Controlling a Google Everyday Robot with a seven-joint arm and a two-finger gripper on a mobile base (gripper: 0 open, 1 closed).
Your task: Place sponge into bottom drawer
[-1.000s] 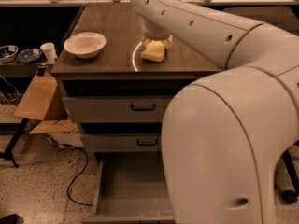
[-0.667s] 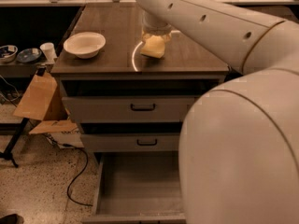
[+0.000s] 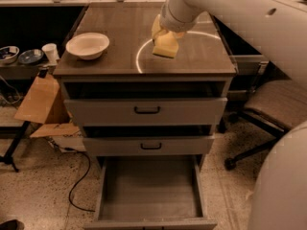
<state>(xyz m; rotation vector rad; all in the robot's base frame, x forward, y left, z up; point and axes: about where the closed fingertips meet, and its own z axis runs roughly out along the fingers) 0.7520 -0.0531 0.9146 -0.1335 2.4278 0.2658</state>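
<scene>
The pale yellow sponge [image 3: 166, 45] hangs tilted just above the brown cabinet top [image 3: 120, 56], inside a white ring of light. My gripper [image 3: 162, 32] is at the end of the white arm that comes in from the upper right, and it is shut on the sponge's top edge. The arm's wrist hides most of the gripper. The bottom drawer [image 3: 151, 190] is pulled wide open below, and its flat grey inside holds nothing. The sponge is well above and behind the drawer.
A white bowl [image 3: 88, 45] sits on the left of the cabinet top. Two upper drawers with black handles [image 3: 147, 110] stand slightly open. An office chair [image 3: 280, 102] stands at the right. Cardboard [image 3: 41, 99] and a low shelf with cups [image 3: 49, 51] are at the left. A black cable [image 3: 79, 186] lies on the floor.
The arm's bulk has swung up and to the right, uncovering the cabinet's right side and the open drawer. The sponge has tilted and come off the cabinet top in the gripper.
</scene>
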